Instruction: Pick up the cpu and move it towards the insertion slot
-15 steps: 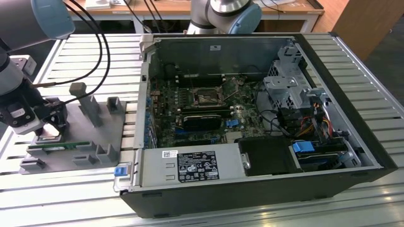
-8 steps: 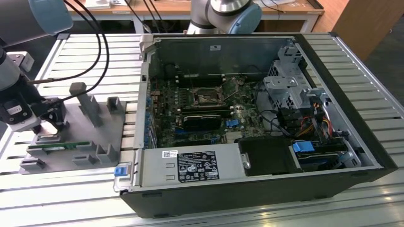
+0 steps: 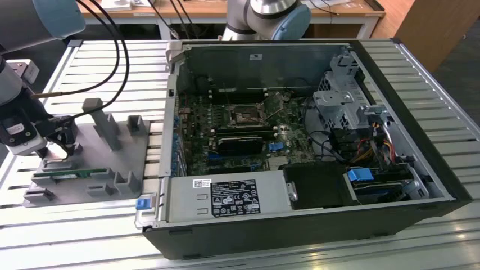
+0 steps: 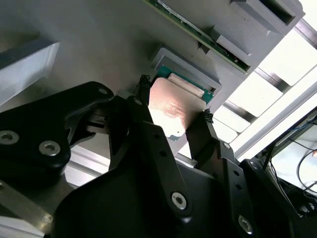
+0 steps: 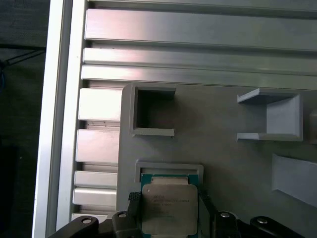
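The cpu (image 4: 173, 109) is a flat square chip with a shiny metal top, lying at its grey pocket on the grey fixture plate (image 3: 127, 163) at the exterior view's left. My gripper (image 4: 174, 98) reaches down over it, and one black fingertip presses against each of two opposite edges. The first wrist view shows the cpu (image 5: 169, 208) between the same fingers (image 5: 132, 201), with a green rim showing behind it. In the exterior view my gripper (image 3: 60, 149) hangs low over the plate. The insertion slot (image 3: 245, 115) sits on the motherboard inside the open computer case, far to the exterior view's right of the gripper.
A green memory stick (image 3: 67, 174) lies in the fixture plate beside the gripper. Grey posts (image 3: 105, 124) rise from the plate. The case wall (image 3: 174, 95) stands between the plate and the motherboard. A power supply (image 3: 225, 197) fills the case's near corner. Black cables hang above the plate.
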Motion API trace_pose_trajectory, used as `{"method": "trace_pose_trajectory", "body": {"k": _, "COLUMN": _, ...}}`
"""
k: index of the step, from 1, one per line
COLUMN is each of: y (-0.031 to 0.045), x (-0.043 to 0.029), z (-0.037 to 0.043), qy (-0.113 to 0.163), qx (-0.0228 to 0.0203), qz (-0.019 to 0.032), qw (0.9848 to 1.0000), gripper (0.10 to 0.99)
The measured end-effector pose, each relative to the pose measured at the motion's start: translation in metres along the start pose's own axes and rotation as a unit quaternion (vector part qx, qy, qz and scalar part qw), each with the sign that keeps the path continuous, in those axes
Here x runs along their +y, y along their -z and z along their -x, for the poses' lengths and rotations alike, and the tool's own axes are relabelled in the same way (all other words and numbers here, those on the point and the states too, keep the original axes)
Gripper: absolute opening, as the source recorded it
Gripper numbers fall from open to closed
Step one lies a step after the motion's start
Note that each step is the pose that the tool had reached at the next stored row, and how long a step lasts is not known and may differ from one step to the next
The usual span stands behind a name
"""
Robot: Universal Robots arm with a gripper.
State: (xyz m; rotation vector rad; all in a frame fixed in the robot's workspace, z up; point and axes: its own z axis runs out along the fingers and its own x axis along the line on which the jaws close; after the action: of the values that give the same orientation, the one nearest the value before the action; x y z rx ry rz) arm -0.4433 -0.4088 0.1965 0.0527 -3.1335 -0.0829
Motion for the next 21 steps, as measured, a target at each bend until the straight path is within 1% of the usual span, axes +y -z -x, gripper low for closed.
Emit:
{"method": "trace_pose_trajectory", "body": {"k": 4, "y": 0.0017, "x": 0.0001, "z": 0.0, "qy": 0.0, "qx": 0.0002, "qz": -0.001, "qw": 1.0, "gripper": 0.541}}
{"method": "trace_pose_trajectory", "body": {"k": 13, "y": 0.0109, "x": 0.0006, "z": -0.0001, "qy": 0.0, "qx": 0.0, "qz": -0.0009, "qw": 1.0, "gripper": 0.541}}
{"method": "trace_pose_trajectory", "body": {"k": 21, "y": 0.0138, "x": 0.0008, "z": -0.0001, "qy": 0.0, "qx": 0.0, "qz": -0.0009, "qw": 1.0, "gripper": 0.541}}
